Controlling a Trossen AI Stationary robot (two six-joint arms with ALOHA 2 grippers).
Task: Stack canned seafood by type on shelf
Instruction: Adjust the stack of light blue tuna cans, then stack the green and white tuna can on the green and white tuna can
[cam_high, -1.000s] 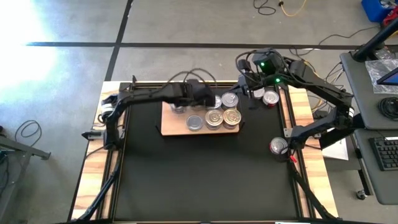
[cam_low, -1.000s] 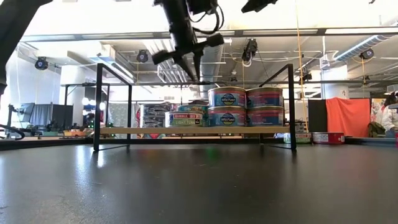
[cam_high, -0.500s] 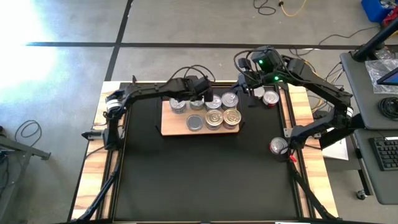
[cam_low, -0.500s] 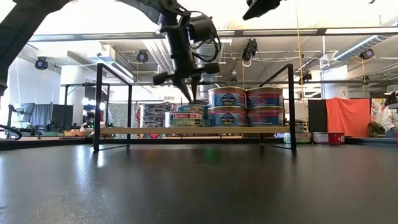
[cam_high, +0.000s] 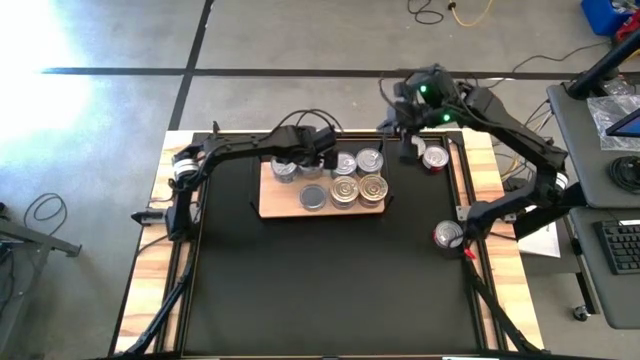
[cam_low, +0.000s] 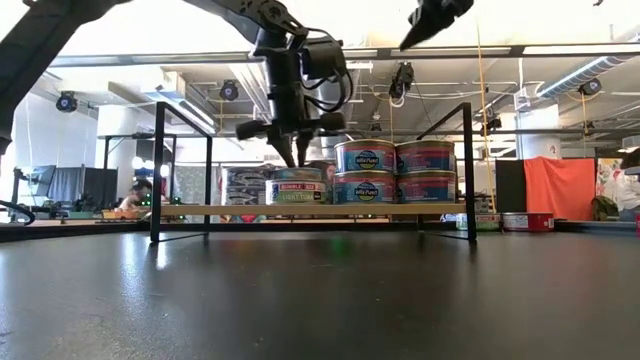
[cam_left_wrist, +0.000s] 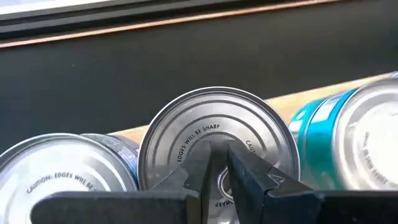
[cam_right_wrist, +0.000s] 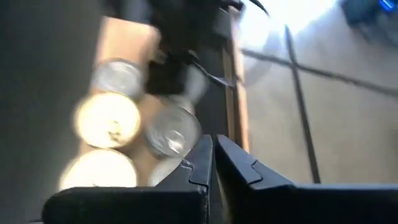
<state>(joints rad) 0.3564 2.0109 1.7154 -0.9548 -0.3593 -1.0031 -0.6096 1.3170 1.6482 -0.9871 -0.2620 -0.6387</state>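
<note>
- The left pincer (cam_high: 318, 160) hangs low over the rear of the shelf (cam_high: 272, 203), its fingers pressed nearly together with only a thin slit between them and nothing pinched.
- In the left wrist view its fingertips (cam_left_wrist: 219, 163) sit just above the silver lid of a tin (cam_left_wrist: 217, 146); whether they touch the lid I cannot tell.
- That tin stands between two others: a silver-topped one (cam_left_wrist: 59, 171) on one side and a teal-sided one (cam_left_wrist: 357, 134) on the other.
- The low view shows the left pincer (cam_low: 288, 150) pointing down behind the tins on the board.
- The right pincer (cam_high: 408, 148) is raised beyond the shelf's right end, fingers pressed shut and empty, near a reddish tin (cam_high: 435, 158) on the table edge.
- Another loose tin (cam_high: 447, 236) lies well apart on the right side of the black mat (cam_high: 330, 290).
- On the shelf, two gold-topped stacks (cam_high: 358, 188) fill the front of the right end, with silver-topped tins (cam_high: 314, 197) behind them and towards the left.
- Judgement: sorting is well along, with at least two tins still off the shelf; the left arm seems to be between tins, either just rid of one or about to nudge one.
- The next move would call for spreading the fingers before any grasp, and for a straight lift clear of the neighbouring tins.
</note>
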